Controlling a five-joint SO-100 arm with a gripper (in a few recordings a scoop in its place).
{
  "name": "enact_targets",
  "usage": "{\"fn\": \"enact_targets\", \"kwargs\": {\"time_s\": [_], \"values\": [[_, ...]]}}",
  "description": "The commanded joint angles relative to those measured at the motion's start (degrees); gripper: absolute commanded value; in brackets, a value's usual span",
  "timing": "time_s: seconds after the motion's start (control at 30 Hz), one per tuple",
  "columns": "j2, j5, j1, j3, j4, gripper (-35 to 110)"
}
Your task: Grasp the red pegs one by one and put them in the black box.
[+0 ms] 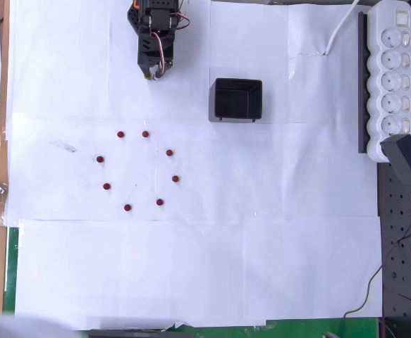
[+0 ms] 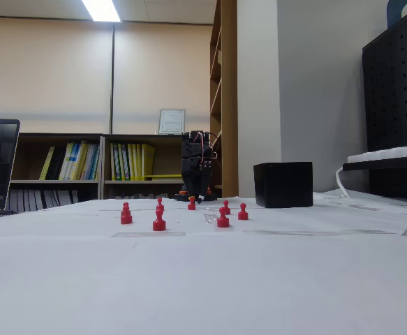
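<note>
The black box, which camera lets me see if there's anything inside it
The overhead view. It looks straight down into the black box, so its open top and dark floor show, with no peg apparent inside. The fixed view shows the box side-on from table level: just its outer walls, interior hidden.

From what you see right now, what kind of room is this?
Probably an office or lab workroom: bookshelves with binders along the back wall, a black pegboard, and a white power strip beside the paper-covered table.
</note>
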State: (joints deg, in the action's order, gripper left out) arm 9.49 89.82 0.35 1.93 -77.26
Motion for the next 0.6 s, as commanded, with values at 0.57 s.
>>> {"fn": "enact_targets", "kwargs": {"time_s": [0.57], "values": [[-30.1,-16.3,-1.0,-0.4,44.9,8]]}}
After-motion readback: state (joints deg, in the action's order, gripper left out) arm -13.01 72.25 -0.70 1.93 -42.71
